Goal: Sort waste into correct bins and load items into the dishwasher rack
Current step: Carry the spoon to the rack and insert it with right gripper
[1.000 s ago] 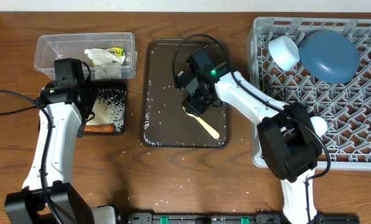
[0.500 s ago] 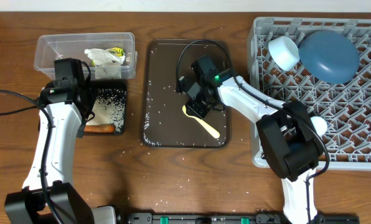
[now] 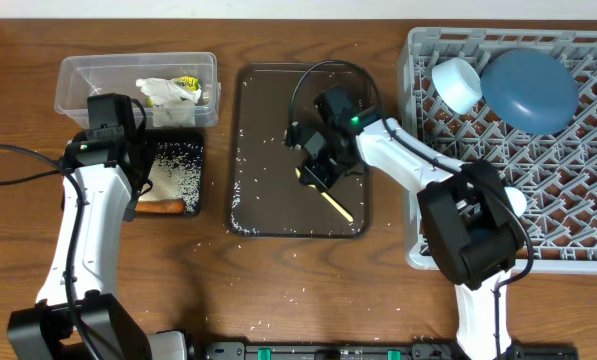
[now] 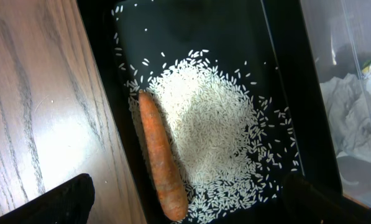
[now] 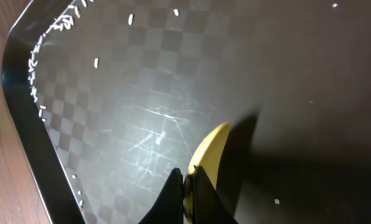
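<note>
Most of the sorting looks done. Left of the brown serving tray, the clear tub holds the crumpled paper. The black tray holds a heap of rice with the carrot stick. My left gripper hangs over that heap, jaws spread wide and empty.

Right of the serving tray, the dishwasher rack carries the blue plate and the bowl; I can't make out the cups.

The pale yellow spoon lies on the serving tray, and my right gripper has its jaws pressed together, pinching the spoon's bowl end. I judge that taking the spoon to the rack is what's left, plus the stray grains along the serving tray's left edge and on the counter in front of it.
</note>
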You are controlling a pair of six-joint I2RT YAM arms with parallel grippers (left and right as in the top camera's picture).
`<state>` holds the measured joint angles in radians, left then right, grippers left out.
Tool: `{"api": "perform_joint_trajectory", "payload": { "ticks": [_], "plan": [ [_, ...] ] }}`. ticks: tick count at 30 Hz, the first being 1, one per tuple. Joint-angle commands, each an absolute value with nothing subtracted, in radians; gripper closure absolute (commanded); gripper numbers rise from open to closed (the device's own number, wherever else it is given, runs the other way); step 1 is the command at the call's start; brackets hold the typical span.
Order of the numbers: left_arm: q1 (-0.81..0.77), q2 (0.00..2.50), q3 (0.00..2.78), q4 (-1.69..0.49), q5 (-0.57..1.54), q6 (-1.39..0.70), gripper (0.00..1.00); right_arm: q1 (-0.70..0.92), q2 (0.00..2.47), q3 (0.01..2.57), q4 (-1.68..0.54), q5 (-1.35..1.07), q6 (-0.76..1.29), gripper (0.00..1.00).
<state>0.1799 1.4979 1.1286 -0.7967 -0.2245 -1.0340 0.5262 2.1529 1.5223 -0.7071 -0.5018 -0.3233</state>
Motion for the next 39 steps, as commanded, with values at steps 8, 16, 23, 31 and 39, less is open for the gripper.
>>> {"api": "perform_joint_trajectory", "payload": {
  "ticks": [8, 16, 23, 31, 39],
  "plan": [
    [0.183, 1.499, 1.148, -0.8, -0.248, -1.021, 0.02, 0.545, 2.186, 1.524, -0.715, -0.331, -0.3, 0.99],
    [0.183, 1.499, 1.148, -0.8, -0.248, -1.021, 0.02, 0.486, 2.008, 1.682, -0.874, -0.384, -0.184, 0.99],
    [0.183, 1.499, 1.148, -0.8, -0.248, -1.021, 0.02, 0.347, 1.8, 1.758, -0.992, -0.123, -0.051, 0.99],
    [0.183, 1.499, 1.148, -0.8, -0.248, -1.021, 0.02, 0.187, 1.799, 1.737, -0.941, -0.026, -0.114, 0.99],
    [0.183, 1.499, 1.148, -0.8, -0.248, -1.021, 0.02, 0.127, 1.908, 1.704, -0.748, -0.025, -0.102, 0.99]
  ]
}}
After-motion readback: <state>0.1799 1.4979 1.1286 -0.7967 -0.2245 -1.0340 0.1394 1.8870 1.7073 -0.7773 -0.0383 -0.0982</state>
